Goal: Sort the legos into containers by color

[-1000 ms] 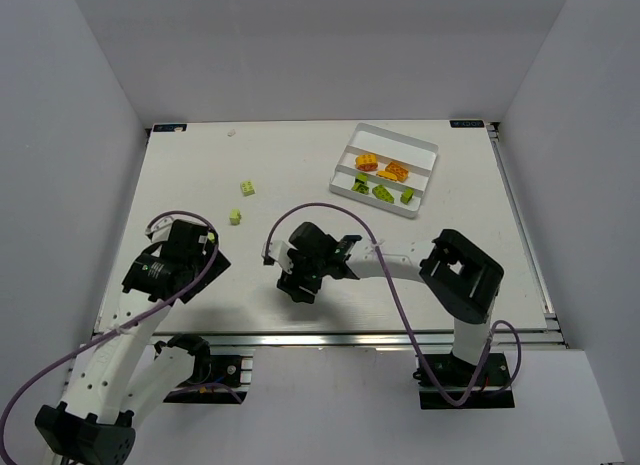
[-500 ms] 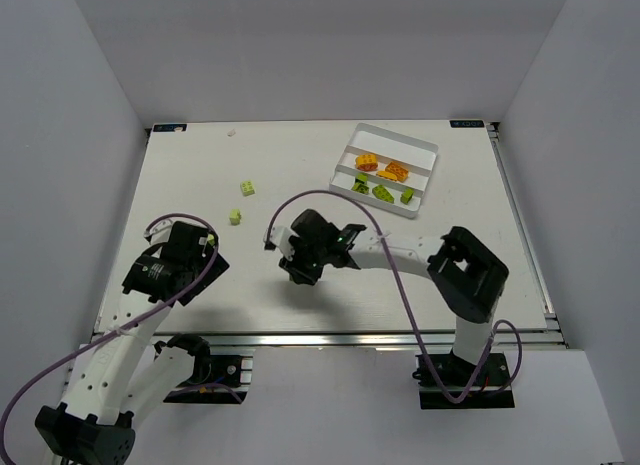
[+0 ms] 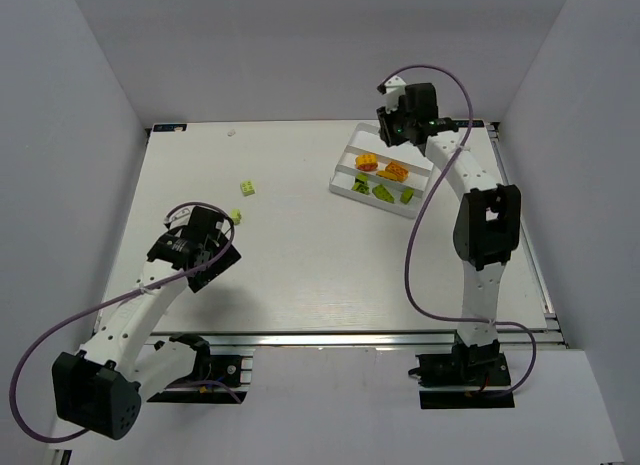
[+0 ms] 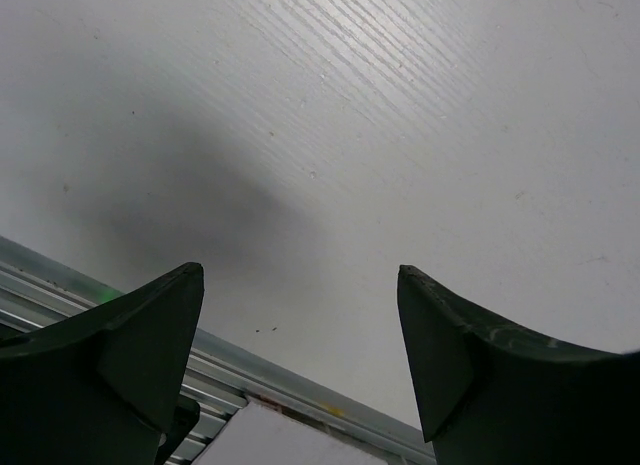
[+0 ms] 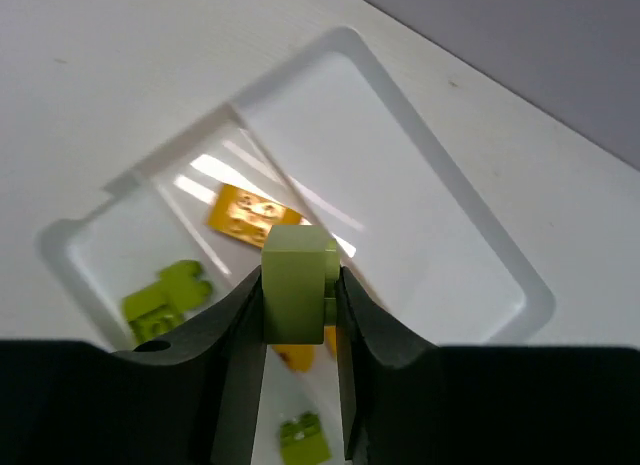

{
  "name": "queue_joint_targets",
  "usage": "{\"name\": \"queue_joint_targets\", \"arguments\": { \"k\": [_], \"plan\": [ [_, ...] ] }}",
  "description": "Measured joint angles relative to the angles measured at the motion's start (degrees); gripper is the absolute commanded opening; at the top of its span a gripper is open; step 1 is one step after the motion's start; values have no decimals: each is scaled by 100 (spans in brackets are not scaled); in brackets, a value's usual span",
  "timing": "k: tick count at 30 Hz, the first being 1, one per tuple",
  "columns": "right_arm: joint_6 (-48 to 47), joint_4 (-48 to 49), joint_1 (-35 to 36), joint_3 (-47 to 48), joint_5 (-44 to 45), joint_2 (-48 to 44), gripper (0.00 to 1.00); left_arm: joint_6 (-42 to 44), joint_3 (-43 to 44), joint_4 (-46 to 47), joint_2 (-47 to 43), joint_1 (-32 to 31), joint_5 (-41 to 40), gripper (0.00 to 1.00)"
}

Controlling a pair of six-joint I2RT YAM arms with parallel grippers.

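Pinching blocky, smooth lime brick (image 5: 298, 257): right tool (image 5: 299, 288).

Your top camera looks steeply down from behind the arm bases over the whole table (image 3: 300, 275) and white tray (image 3: 418, 155). Your left wrist camera hangs close over bare tabletop by the front rail (image 4: 300, 397). Your right wrist one looks down past its fingers (image 5: 230, 385) onto that same tray (image 5: 480, 265).

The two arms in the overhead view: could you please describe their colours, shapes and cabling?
Both the left arm and the right arm have slim white links joined by chunky black joint housings. A thin purple cable loops loosely along each. The left gripper and right gripper have dark, tapering fingers.
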Motion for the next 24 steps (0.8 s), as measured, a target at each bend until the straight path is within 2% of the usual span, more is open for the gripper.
{"name": "queue_joint_targets", "arguments": {
  "k": [4, 13, 14, 16, 17, 18, 21, 24],
  "plan": [
    [22, -39, -472, 208, 409, 584, 0, 52, 0, 72, 44, 0, 11, 89],
    [127, -37, -909, 522, 1178, 1344, 0, 120, 15, 114, 280, 0, 11, 90],
    [127, -42, -942, 531, 1185, 1353, 3, 136, 22, 118, 317, 0, 11, 90],
    [127, -31, -1008, 544, 1185, 1353, 25, 164, 37, 146, 385, 0, 11, 91],
    [127, -13, -1032, 544, 1178, 1353, 42, 179, 48, 168, 422, 0, 9, 92],
    [138, 0, -1058, 544, 1156, 1353, 49, 190, 55, 197, 457, 0, 9, 93],
    [173, -9, -1137, 544, 1047, 1353, 64, 302, 136, 280, 678, 35, -13, 94],
    [181, -15, -1198, 544, 839, 1353, 68, 492, 326, 374, 1115, 127, -61, 94]
  ]
}}
